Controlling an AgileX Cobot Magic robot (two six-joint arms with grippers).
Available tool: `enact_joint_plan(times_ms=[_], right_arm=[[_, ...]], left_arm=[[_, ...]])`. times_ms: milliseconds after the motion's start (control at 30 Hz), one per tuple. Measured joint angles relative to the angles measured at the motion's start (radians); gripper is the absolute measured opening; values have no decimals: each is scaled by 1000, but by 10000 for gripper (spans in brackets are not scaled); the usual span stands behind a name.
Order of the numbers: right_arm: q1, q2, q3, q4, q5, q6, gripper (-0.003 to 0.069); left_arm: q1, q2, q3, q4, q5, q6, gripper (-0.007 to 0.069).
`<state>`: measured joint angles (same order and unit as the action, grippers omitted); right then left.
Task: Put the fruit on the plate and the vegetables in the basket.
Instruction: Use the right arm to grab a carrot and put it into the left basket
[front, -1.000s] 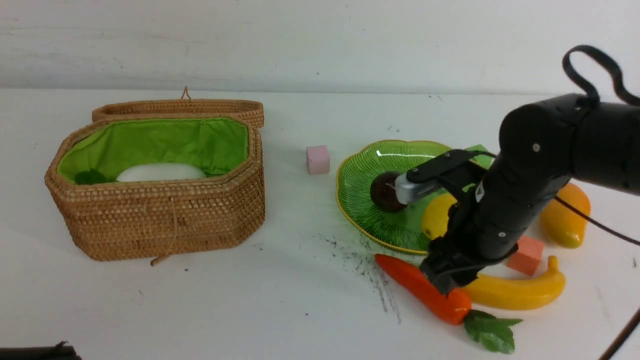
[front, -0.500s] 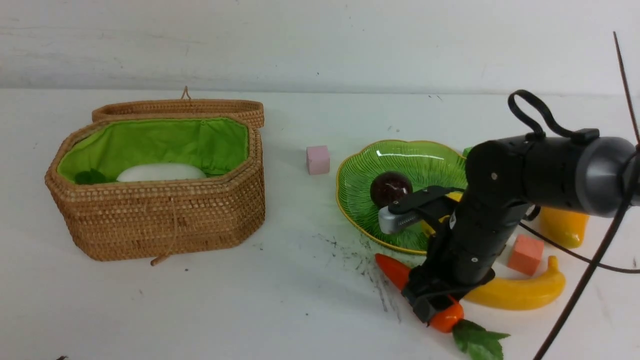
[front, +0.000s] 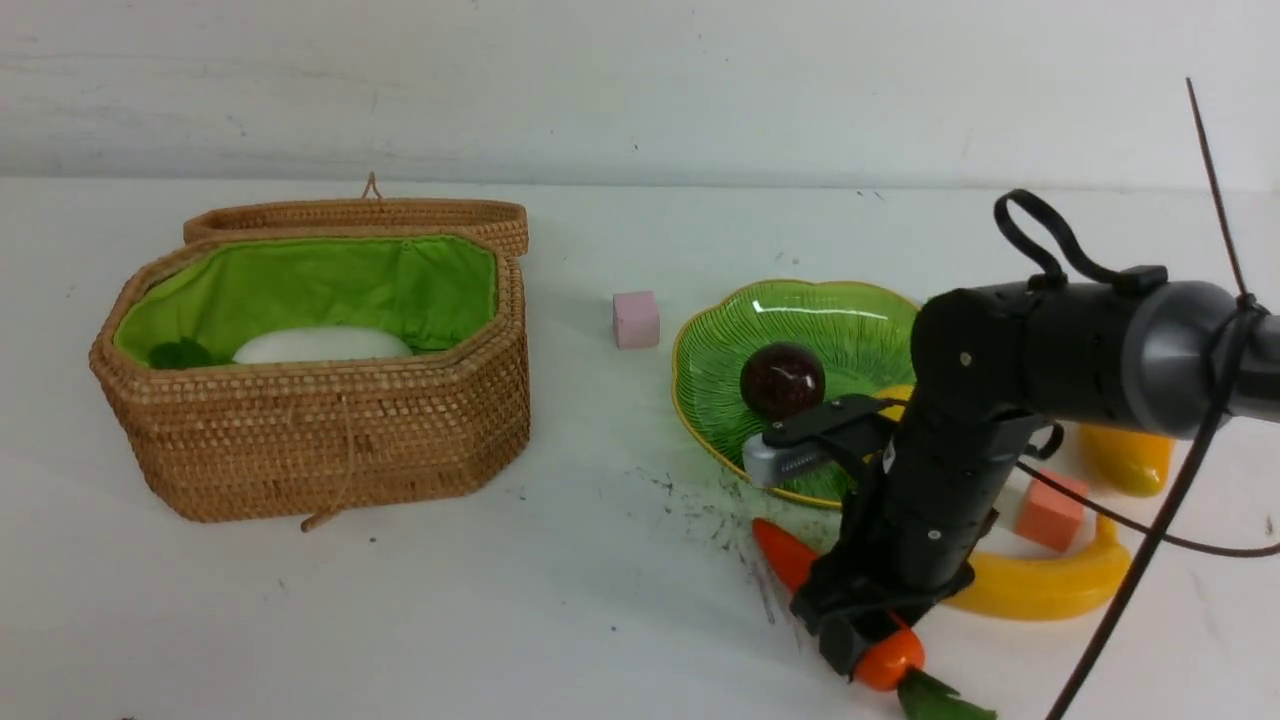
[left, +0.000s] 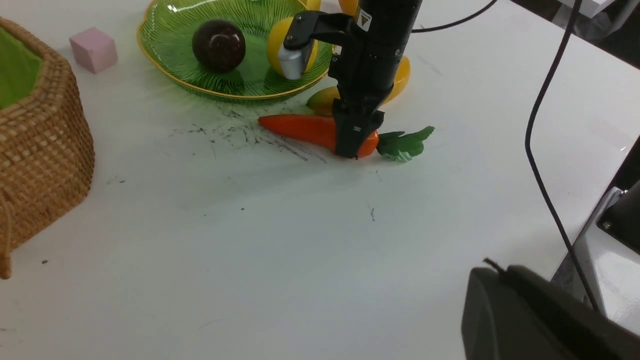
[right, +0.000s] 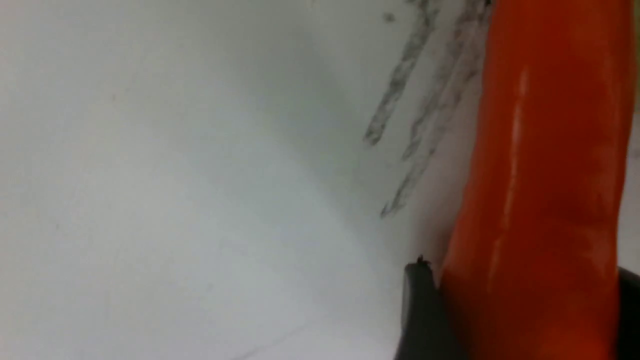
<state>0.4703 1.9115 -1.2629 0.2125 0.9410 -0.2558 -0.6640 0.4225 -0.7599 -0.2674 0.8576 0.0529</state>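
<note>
One white table (front: 560, 600) carries everything. The largest thing on it is one wicker basket (front: 330, 440) at the left, its lid (front: 360, 214) tipped back behind it and the green lining showing. One arm shows in the front view, the right arm (front: 1050, 350). It reaches in from the right and bends down in front of one green plate (front: 800, 310), which sits right of centre, well apart from the basket. There are four fruits and three vegetables. One banana (front: 1050, 590) lies on the table in front of the plate, its middle hidden by the arm. One carrot (front: 785, 555) lies on the table just in front of the plate, near some dark scuff marks (front: 700, 510). The right gripper (left: 351, 142) stands over the carrot's thick end, a finger at each flank, still part open just ahead of the leaves (left: 405, 144). One mango (front: 1125, 460) rests on the table right of the plate, partly behind the arm. One white radish (front: 322, 345) lies in the basket, with one dark green piece (front: 180, 353) beside it, mostly hidden by the wall. One lemon (left: 273, 44) and one round purple fruit (front: 782, 380) sit on the plate, near each other. Foam cubes are on the table, among them a pink cube (front: 636, 319) between basket and plate, and a salmon cube (front: 1050, 515) between mango and banana. The left gripper (left: 530, 320) hangs well apart from everything, jaws drawn together.
</note>
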Motion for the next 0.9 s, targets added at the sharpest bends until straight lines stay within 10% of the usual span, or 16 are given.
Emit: enact_joint_plan(times_ms=[233, 533, 900], right_arm=[[150, -117, -169, 0, 4, -27, 384], [280, 50, -588, 127, -543, -322, 384], [308, 432, -940, 213, -914, -396, 422]], left_arm=[[0, 0, 0, 129, -40, -53, -7], [0, 0, 0, 692, -63, -556, -7], [0, 0, 0, 751, -48, -648, -7]])
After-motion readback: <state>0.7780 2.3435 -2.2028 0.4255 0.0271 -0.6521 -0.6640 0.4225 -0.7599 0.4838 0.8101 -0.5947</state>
